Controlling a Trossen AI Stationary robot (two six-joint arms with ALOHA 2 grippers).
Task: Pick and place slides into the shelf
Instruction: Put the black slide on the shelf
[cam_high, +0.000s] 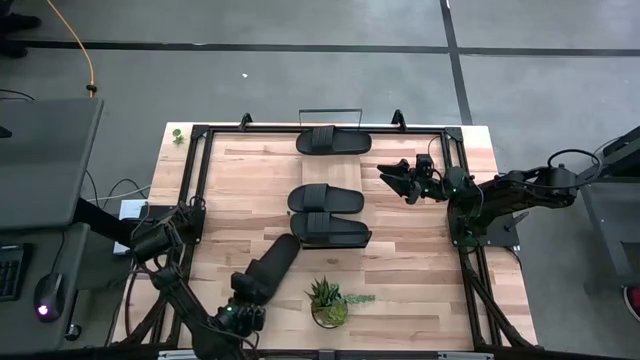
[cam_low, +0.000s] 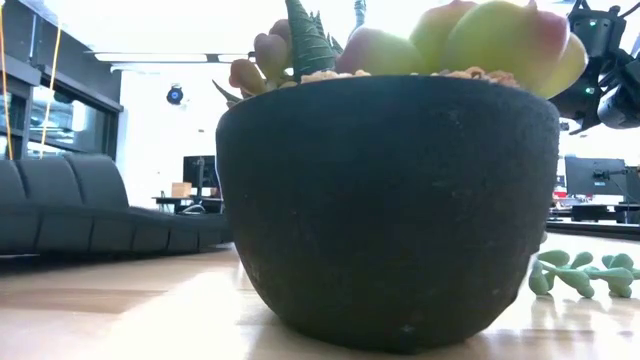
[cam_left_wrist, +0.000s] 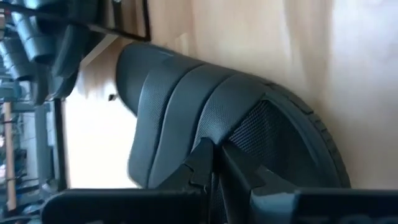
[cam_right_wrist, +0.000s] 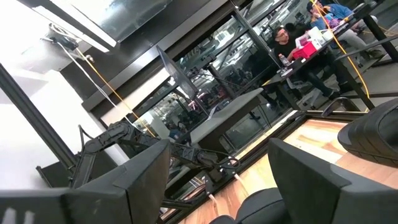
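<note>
We judge the slides light, rubbery and somewhat flexible, with a grippy textured sole; the wide strap or the sole's edge looks like the best hold. The left gripper (cam_high: 250, 296) sits low near the front of the worktop (cam_high: 420, 290), its jaws closed on the strap of one slide (cam_high: 270, 268), which lies angled beside the potted succulent (cam_high: 328, 300). In the left wrist view that slide's ribbed strap shows mid-frame, its edge clamped between the jaws. Two more slides (cam_high: 327, 213) lie side by side at mid-worktop, and a fourth (cam_high: 333, 141) rests at the far edge on the shelf (cam_high: 330, 113). The right gripper (cam_high: 400, 180) hovers right of the pair, jaws apart and empty.
</note>
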